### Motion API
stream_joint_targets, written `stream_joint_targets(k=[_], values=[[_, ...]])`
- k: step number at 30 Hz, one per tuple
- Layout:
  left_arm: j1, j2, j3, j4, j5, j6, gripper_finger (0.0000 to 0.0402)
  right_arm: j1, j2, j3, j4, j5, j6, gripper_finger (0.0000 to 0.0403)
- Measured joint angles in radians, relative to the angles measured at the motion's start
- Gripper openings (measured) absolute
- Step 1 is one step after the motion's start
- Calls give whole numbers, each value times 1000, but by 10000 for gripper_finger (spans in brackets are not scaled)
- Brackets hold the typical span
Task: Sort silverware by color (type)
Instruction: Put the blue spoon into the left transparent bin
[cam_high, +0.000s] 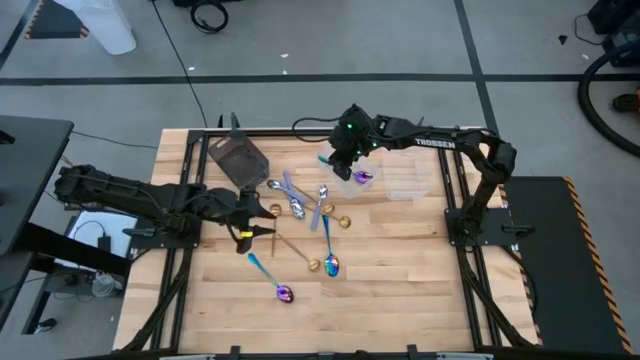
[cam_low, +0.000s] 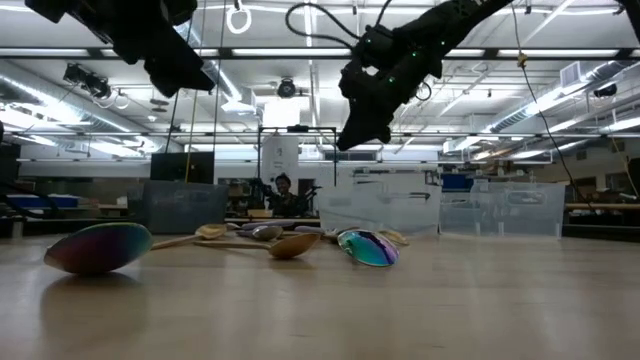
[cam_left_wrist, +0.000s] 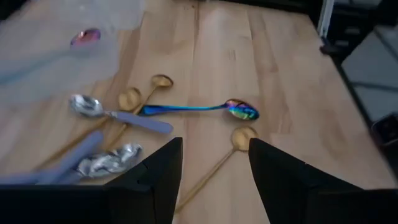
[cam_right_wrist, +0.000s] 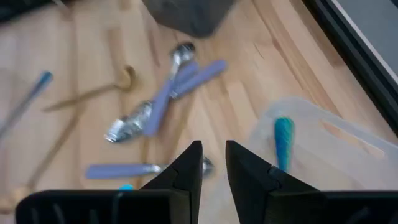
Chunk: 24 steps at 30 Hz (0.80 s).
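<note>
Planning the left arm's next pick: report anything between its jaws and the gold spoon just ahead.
Nothing visible does. The left gripper has open jaws; the gold spoon lies on bare wood just ahead, the iridescent spoon beyond it.

A light wooden table (cam_high: 400, 290) is carrying everything. Lying loose near its middle are silver spoons with lilac handles (cam_high: 291, 196), gold spoons (cam_high: 292, 247), and iridescent blue-purple spoons (cam_high: 271, 281), some crossing one another. A dark plastic tub (cam_high: 238, 158) is sitting toward the far left, and a clear tub (cam_high: 405, 178) is resting toward the far right, holding an iridescent spoon (cam_high: 362, 177).
</note>
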Motion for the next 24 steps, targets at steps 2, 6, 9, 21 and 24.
stream_joint_targets(k=[2,6,9,21,24], values=[[4,2,0,-11,0,-48,192,16,-13,0,1,1,17,80],[4,25,0,-42,-1,-124,192,68,-50,0,14,80,-9,80],[5,61,1,-58,0,-185,192,100,-83,0,60,143,-44,79],[1,206,1,-126,58,-431,192,147,-139,0,110,149,-123,79],[2,217,1,-133,58,-474,192,145,-144,0,79,152,-129,79]])
